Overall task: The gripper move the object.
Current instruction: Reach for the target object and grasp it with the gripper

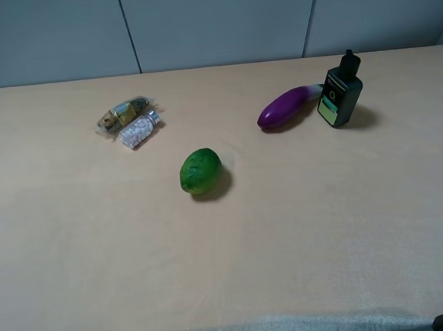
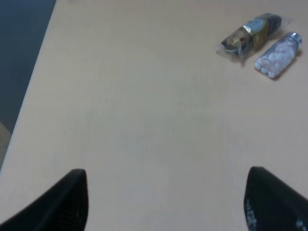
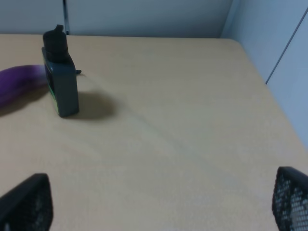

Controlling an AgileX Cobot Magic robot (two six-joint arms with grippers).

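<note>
Left of the eggplant (image 1: 288, 106), nearer us, the lime (image 1: 200, 170) lies free; our left gripper (image 2: 166, 204) and right gripper (image 3: 159, 204) hang well short of it, jaws spread, empty, ready to approach.

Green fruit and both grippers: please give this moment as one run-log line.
green fruit: on table, untouched | left gripper: jaws open, empty | right gripper: jaws open, empty
</note>
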